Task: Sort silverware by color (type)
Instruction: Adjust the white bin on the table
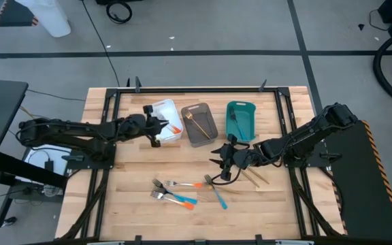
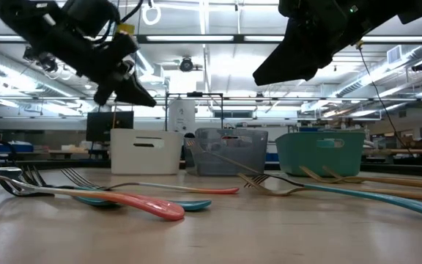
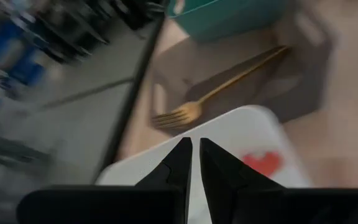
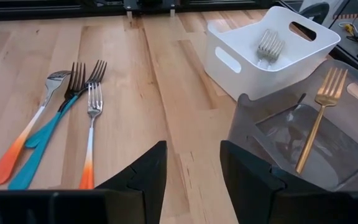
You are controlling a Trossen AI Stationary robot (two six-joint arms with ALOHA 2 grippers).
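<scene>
Silverware lies in two places: a loose group on the table's (image 1: 135, 170) near half, and a few pieces already in the three bins along the far edge. The loose forks (image 1: 172, 190) with orange and blue handles lie flat, their long axes running roughly across the table, heads toward the left arm's side and handles toward the right. A blue-handled piece (image 1: 218, 194) lies just beside them at a slant, and two gold pieces (image 1: 254, 177) lie angled close under the right arm. In the grey bin (image 1: 199, 124) a gold fork (image 1: 196, 122) leans along the bin's length; the white bin (image 1: 165, 121) holds an orange-handled fork (image 4: 270, 45), and the teal bin (image 1: 241, 120) holds a blue-handled piece (image 1: 235, 122). The left gripper (image 3: 194, 158) hangs above the white bin, its fingers nearly together with only a slim gap and nothing between them. The right gripper (image 4: 191, 168) hovers over bare wood between the bins and the loose group, jaws partly open and empty. Open board lies on either side of the loose group, and narrow gaps part the bins.
</scene>
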